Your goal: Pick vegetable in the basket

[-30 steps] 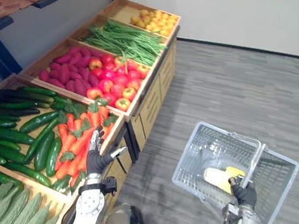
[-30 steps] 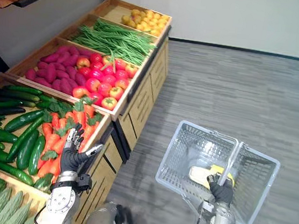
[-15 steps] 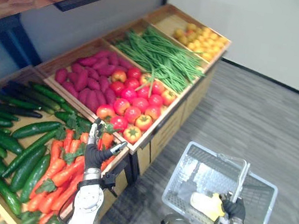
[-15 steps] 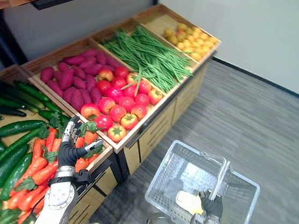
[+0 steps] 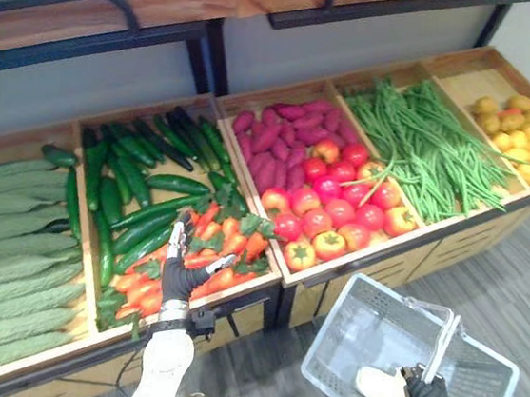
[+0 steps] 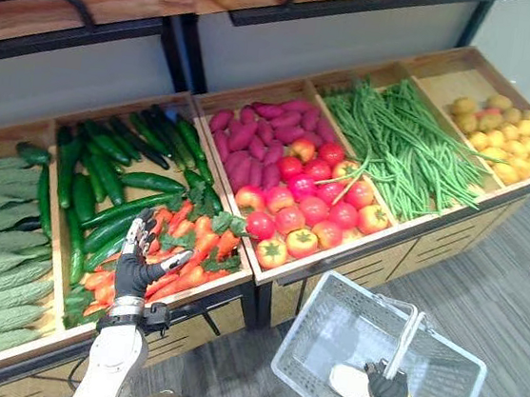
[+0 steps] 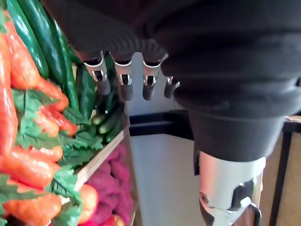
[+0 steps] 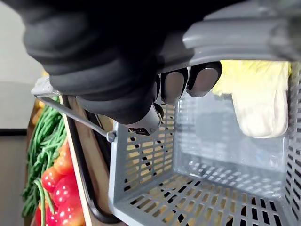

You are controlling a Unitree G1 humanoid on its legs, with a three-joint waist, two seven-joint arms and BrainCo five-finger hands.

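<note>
Green cucumbers (image 5: 178, 185) beyond and left of left hand (image 5: 180, 275). Hand hovers over orange carrots (image 5: 230, 252), fingers straight, spread, empty.
Step, likely: reach before pick.
Next: lower, curl round one carrot.
Right hand (image 5: 427, 393) clenched on handle (image 5: 442, 341) of grey basket (image 5: 351, 328); pale napa cabbage (image 5: 380, 389) inside, beside it.

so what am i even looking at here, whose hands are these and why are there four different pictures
These come from a humanoid robot's own cameras. The two wide pictures are taken from its head, looking down at a wooden produce stand. The two close-ups are from cameras on its wrists. The stand's bins hold cucumbers, carrots, tomatoes and green beans, among others. The left hand hovers open above the carrots, holding nothing. The right hand is curled round the handle of a grey basket, which holds one pale yellow item, a napa cabbage.
</note>
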